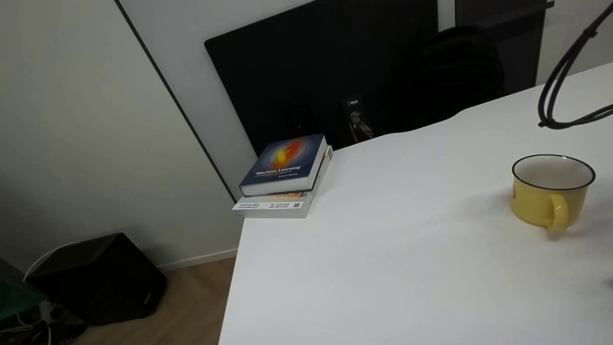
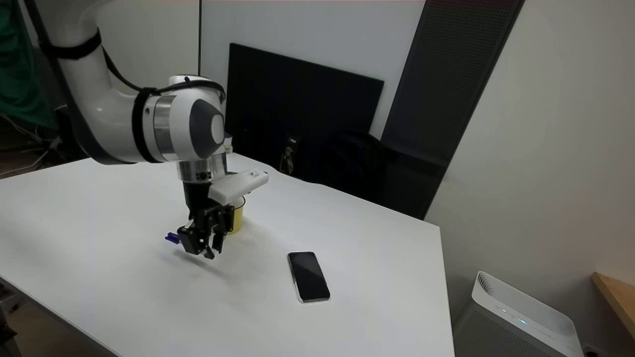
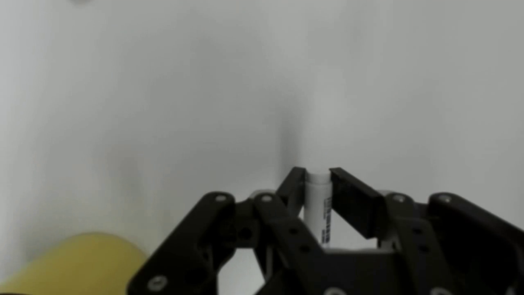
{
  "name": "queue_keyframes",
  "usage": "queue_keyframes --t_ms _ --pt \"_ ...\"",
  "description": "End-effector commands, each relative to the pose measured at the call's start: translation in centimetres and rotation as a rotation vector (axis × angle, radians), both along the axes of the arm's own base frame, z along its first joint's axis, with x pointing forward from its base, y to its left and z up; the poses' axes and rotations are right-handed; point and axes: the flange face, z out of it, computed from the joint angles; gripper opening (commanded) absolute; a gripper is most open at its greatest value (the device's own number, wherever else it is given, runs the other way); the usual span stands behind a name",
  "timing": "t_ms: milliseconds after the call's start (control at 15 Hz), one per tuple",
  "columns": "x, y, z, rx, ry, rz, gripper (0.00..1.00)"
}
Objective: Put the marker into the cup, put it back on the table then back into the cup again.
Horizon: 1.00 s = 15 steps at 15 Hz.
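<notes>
I had the marker (image 3: pixel 316 209) pinched in the gripper (image 3: pixel 317 177) — outside the yellow cup (image 1: pixel 537 203), which stood upright on the table (image 1: pixel 407 268).

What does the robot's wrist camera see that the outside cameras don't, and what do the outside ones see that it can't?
Only the wrist view shows the dark printing along the white body of the marker.

Only the exterior views show the stacked books, the handle of the yellow cup, the white robot arm and the blue end of the marker, among other things.

Both share the table, part of the cup, the marker and the gripper, which is closed on it. Not every exterior view shows those last two.
</notes>
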Motion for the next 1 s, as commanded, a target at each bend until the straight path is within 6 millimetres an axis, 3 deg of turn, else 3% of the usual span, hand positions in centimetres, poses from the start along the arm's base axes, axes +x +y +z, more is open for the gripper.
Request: queue_keyframes --t_ms 0,400,933 --pt "2.1 -0.2 2.6 -0.113 -0.012 0.005 0.06" --pt "5.0 0.5 4.0 -0.307 -0.023 0.061 0.06" --pt "8.5 3.2 8.2 -0.466 -0.098 0.106 0.06"
